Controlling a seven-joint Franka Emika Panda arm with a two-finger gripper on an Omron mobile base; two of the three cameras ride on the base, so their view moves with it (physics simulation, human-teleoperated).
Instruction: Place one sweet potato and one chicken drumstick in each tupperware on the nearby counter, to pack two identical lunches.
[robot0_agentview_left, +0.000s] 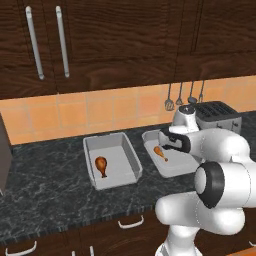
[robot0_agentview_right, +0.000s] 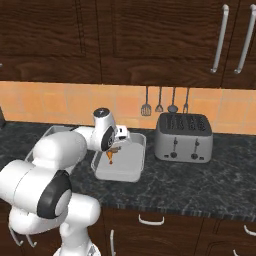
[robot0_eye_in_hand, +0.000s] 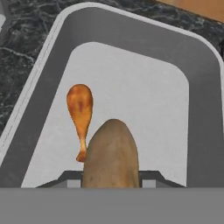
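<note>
Dark marbled counter (robot0_agentview_left: 45, 185), apparently stone

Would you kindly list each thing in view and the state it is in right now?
Hand: closed on the sweet potato, above the right tupperware.
Sweet potato: held, not yet set down.
Right tupperware: holds one drumstick.
Left tupperware: holds one drumstick, no sweet potato.
Toaster: upright on the counter, slots empty.
Cabinet doors: shut.

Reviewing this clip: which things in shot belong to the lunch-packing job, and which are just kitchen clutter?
Job: left tupperware with drumstick; right tupperware with drumstick; sweet potato held in the gripper; counter.

Clutter: toaster; hanging utensils; cabinets.
</note>
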